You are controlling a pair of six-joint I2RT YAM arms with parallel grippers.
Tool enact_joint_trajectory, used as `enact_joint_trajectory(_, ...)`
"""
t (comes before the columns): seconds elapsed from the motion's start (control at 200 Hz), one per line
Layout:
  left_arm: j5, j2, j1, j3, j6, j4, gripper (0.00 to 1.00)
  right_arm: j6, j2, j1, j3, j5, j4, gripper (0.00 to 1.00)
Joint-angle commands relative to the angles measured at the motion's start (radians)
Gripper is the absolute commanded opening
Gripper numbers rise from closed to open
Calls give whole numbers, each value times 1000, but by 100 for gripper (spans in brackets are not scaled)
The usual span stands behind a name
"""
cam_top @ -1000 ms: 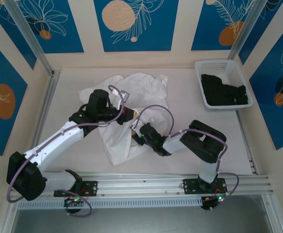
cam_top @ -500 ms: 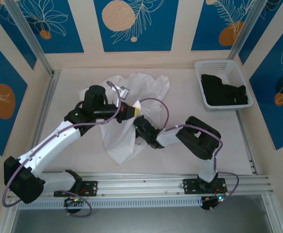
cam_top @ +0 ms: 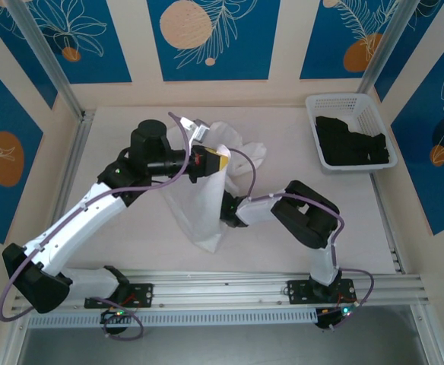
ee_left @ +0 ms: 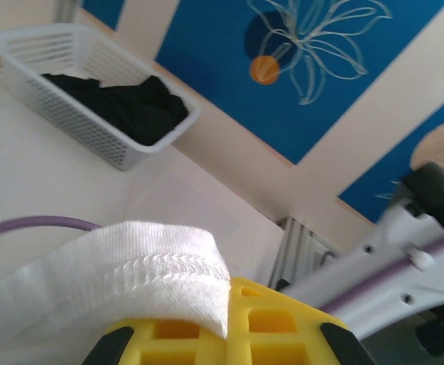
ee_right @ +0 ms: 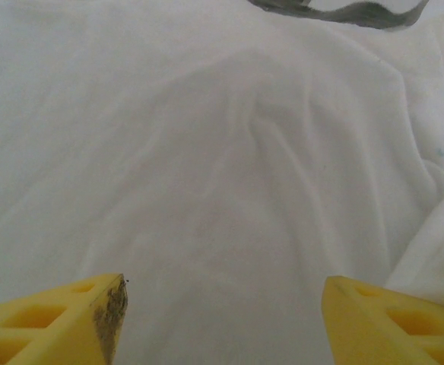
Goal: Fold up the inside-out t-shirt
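From above, the left gripper (cam_top: pixel 216 160) is raised over the middle of the table (cam_top: pixel 115 220), its jaws pressed together on a bunched edge of the inside-out t-shirt (cam_top: pixel 199 213). The white cloth hangs from that pinch in a long, narrow drape whose lower tip rests on the table near the front rail, while the rest lies crumpled behind the gripper toward the far wall. The right gripper (cam_top: pixel 226 209) sits low against the right side of the drape, partly hidden by it. At the far right corner stands a white plastic basket (cam_top: pixel 313 125) holding a folded black garment (cam_top: pixel 351 141), well apart from the shirt.

The left wrist camera shows a stitched hem of the t-shirt (ee_left: pixel 131 262) lying over the yellow finger (ee_left: pixel 245 334), with a purple cable (ee_left: pixel 32 225) beside it and the basket beyond.

In the right wrist view, the 2 yellow fingertips (ee_right: pixel 62 319) stand spread wide, gripping nothing; wrinkled white t-shirt cloth spreads ahead of and between them.
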State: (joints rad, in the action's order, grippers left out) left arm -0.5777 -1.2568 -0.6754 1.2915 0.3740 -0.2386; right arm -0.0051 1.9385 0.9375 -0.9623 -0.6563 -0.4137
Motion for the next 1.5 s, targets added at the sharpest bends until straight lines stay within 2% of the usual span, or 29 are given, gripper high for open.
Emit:
enact_joint_trajectory(0.0,179,-14,-8,41,-45,-108,0,0,-92,30,83,-62,-34,70)
enact_joint_trajectory(0.16,323,-18,-3,48,-63,-158,0,-20,-153,81,158,-77,-81,70)
enact_joint_trajectory(0.295,356,-34,2,60,-66,-178,0,-69,-164,119,170,-54,-98,71)
enact_joint_trajectory(0.41,267,-33,3,59,-73,-150,0,-77,-119,105,114,-36,-35,71)
enact_joint_trajectory(0.69,-104,42,2,9,-55,30,0,16,-27,-24,-58,79,196,69)
enact_joint_trajectory(0.775,-172,59,2,3,-24,93,0,46,22,-52,-130,111,289,69)
enact_joint_trajectory(0.96,-226,62,-4,60,11,116,0,122,100,-96,-260,162,451,70)
enact_joint_trajectory(1.24,-264,65,-16,134,43,101,0,152,123,-118,-359,183,568,73)
enact_joint_trajectory(1.305,-273,65,-19,149,50,101,0,160,138,-123,-396,186,615,80)
enact_joint_trajectory(1.495,-295,68,-21,217,82,95,0,182,182,-146,-459,217,701,87)
